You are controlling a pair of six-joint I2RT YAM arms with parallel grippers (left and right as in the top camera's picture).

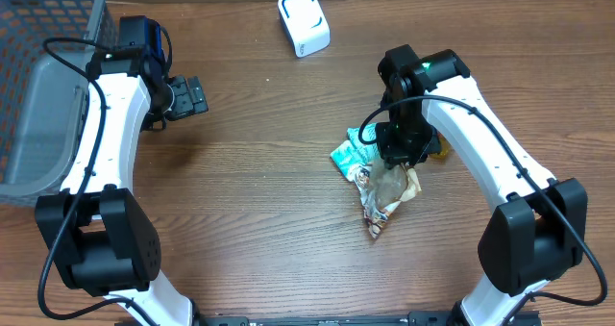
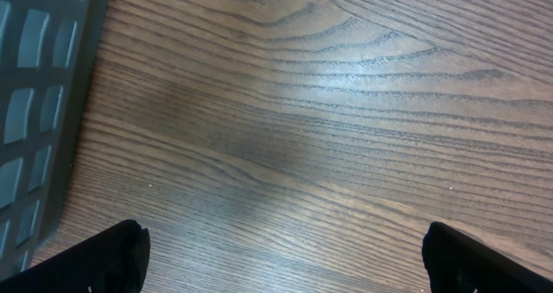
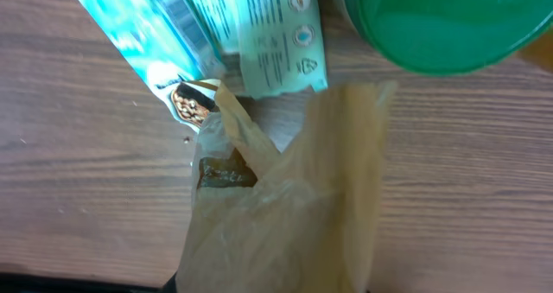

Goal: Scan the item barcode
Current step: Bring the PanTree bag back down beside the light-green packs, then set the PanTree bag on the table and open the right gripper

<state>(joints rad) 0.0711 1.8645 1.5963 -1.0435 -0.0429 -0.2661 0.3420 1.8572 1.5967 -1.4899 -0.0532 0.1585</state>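
Dark wood-grain table (image 1: 259, 220), soft glare on surface; grey mesh basket (image 1: 43, 124) at left edge

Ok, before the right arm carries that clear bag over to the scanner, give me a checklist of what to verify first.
1. Right gripper holding the clear snack bag: ok, the bag seems pinched and bunches up toward the wrist camera.
2. Barcode facing outward: cannot tell, none shows on the bag in any view.
3. Path to the white scanner: ok, only the teal packet and bare table lie between.
4. Bag free of the teal packet: cannot tell, the two lie touching or overlapping.
5. Left gripper out of the way: ok, fingers open, over by the basket.
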